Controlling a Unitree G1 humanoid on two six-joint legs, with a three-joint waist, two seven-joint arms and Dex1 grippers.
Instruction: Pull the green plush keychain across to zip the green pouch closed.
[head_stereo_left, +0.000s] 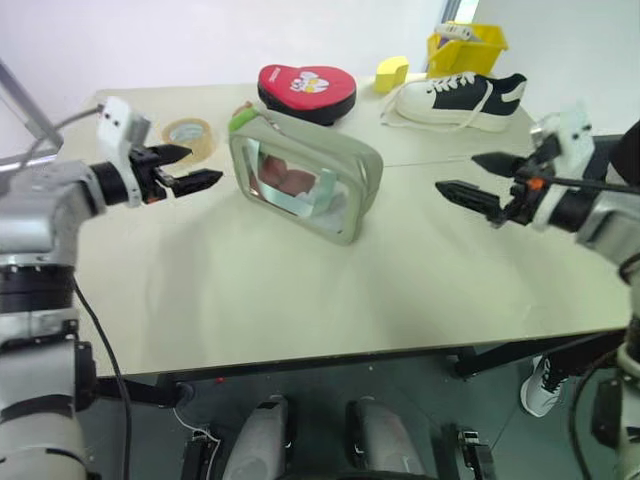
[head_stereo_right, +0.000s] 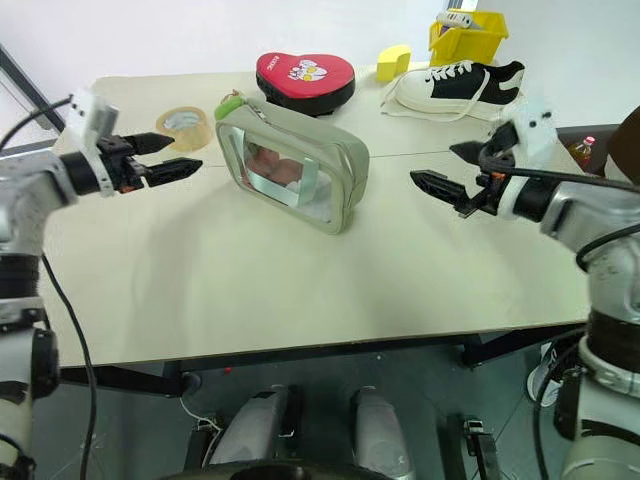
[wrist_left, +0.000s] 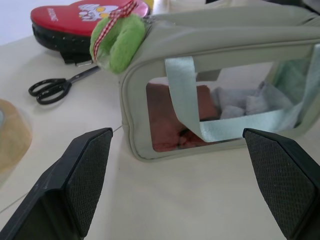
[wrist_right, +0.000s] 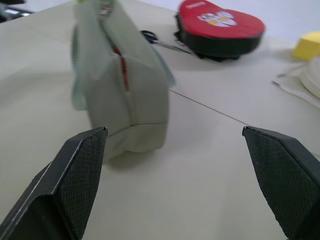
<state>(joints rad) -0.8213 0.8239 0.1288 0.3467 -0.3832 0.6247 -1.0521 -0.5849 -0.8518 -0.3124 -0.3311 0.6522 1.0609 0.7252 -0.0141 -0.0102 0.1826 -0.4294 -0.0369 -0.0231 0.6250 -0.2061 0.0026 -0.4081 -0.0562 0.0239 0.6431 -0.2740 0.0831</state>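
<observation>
On the pale table (head_stereo_left: 300, 300), green plush keychain (head_stereo_left: 240, 120) tops green pouch's (head_stereo_left: 305, 185) left end, nearest left tool (head_stereo_left: 192, 168); both tools released.

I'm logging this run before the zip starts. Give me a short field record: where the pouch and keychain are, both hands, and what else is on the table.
pouch: green pouch stands upright mid-table, window toward robot
keychain: green plush keychain at pouch's top left end
left hand: left hand open, empty, left of pouch, apart
right hand: right hand open, empty, right of pouch, apart
behind pouch: red pad, scissors, tape roll, shoe, yellow block, yellow bin
</observation>
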